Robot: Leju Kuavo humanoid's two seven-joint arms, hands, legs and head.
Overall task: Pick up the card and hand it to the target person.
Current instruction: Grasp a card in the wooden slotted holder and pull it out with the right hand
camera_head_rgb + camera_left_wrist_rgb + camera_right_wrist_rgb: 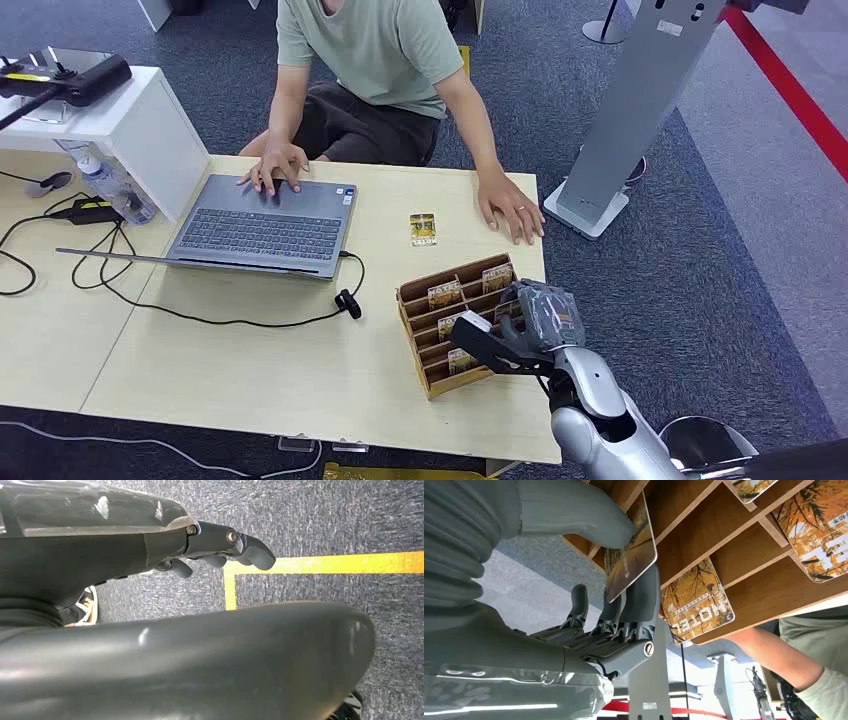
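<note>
1. My right hand [589, 605] is at the wooden card rack [425, 375], which sits at the table's [250, 390] near right corner. Thumb on one face and fingers [641, 600] on the other pinch a card [631, 555], which sits partly in a near slot of the rack.
2. Handling guess: the card is thin, stiff, light and glossy, so likely slippery. I'd keep the pinch on the flat faces near the exposed end, leaving the far end free for the person to take.
3. Look: rounded corners, pale rim, orange-yellow autumn tree print. The neighbour card [696, 600] in the next slot reads "HOTEL".
4. My left hand [225, 550] hangs over grey carpet and a yellow floor line, fingers open, holding nothing.
5. Mid-table: a spare card [423, 229] lies flat, beyond the rack toward the far edge. An open laptop [262, 230] sits left of it.
6. Far edge: the person [370, 60] sits there, one hand [513, 210] flat on the table near the far right corner, the other on the laptop.
</note>
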